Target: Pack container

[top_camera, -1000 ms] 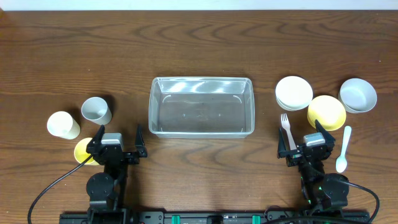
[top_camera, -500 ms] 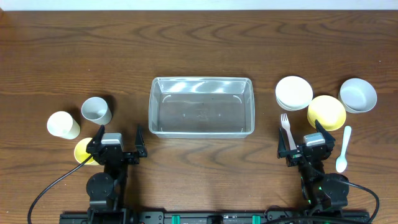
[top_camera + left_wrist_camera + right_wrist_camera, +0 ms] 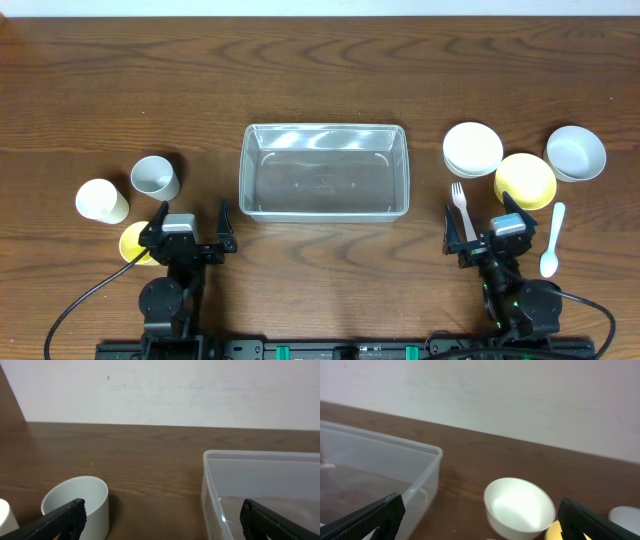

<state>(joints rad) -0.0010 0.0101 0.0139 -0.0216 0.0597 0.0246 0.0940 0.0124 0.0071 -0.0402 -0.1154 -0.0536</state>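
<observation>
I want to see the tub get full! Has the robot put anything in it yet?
Not yet. The container is empty, so nothing is done. Both the left pincer and right pincer are open and hold nothing. The cups, bowls, fork and spoon all sit on the table, waiting to be packed.

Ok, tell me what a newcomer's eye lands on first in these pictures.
The clear container stands out first, large and empty at the middle of the wooden table. To its right cluster a white bowl, a yellow bowl, a second white bowl, a fork and a spoon. To its left stand three cups.
</observation>
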